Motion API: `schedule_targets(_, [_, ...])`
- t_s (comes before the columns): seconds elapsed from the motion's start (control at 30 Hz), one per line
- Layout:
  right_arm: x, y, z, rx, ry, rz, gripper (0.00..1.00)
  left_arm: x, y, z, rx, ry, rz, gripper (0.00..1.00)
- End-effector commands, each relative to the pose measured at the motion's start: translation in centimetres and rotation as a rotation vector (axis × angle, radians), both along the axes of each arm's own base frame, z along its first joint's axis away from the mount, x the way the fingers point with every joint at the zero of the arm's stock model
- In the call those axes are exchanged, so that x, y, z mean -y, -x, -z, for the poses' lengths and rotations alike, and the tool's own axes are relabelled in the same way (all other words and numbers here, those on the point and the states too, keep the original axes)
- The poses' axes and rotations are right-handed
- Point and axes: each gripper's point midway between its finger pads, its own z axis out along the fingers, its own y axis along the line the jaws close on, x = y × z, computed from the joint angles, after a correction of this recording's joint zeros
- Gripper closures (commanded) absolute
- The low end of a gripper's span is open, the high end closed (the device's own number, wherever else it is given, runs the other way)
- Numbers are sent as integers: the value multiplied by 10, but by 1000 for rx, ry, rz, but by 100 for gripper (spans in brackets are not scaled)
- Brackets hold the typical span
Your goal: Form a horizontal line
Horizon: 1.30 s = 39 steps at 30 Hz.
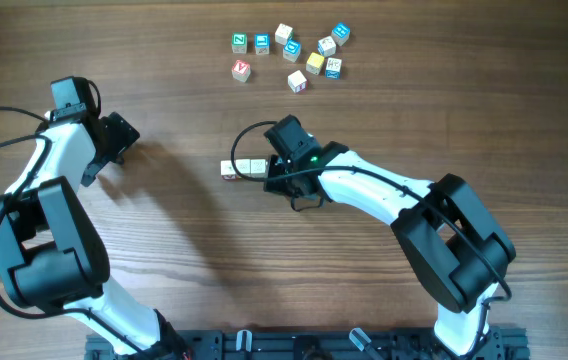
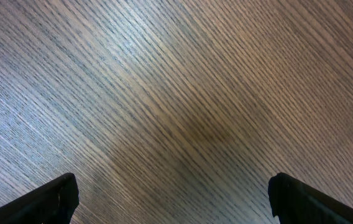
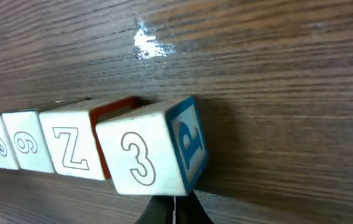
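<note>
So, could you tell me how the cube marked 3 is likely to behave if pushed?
The cube marked 3 looks like rigid wood with flat faces, so it should probably slide, not roll. It seems small and light, so a nudge may overshoot on the smooth table. Close beside the Z cube, it could shift that neighbour too.

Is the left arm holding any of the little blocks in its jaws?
No, the left wrist view shows only the wooden table between the wide-apart jaws, with no block there.
</note>
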Motion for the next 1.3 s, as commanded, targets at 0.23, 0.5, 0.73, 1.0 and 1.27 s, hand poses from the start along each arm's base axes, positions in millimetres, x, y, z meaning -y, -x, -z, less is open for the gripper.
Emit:
schedule_targets(0.23, [30, 10, 19, -121, 71, 85, 96, 1, 2, 4, -8, 6, -7, 0])
schedule_targets(0.5, [45, -26, 14, 1, 92, 157, 96, 1, 2, 4, -8, 6, -7, 0])
schedule_targets(0.73, [42, -31, 12, 24, 79, 159, 96, 1, 2, 4, -8, 6, -7, 0])
schedule_targets(1.0, [20, -28, 5, 14, -20, 66, 94, 1, 2, 4, -8, 6, -7, 0])
schedule_targets(1.27, [15, -23, 5, -8, -45, 50, 95, 1, 2, 4, -8, 6, -7, 0])
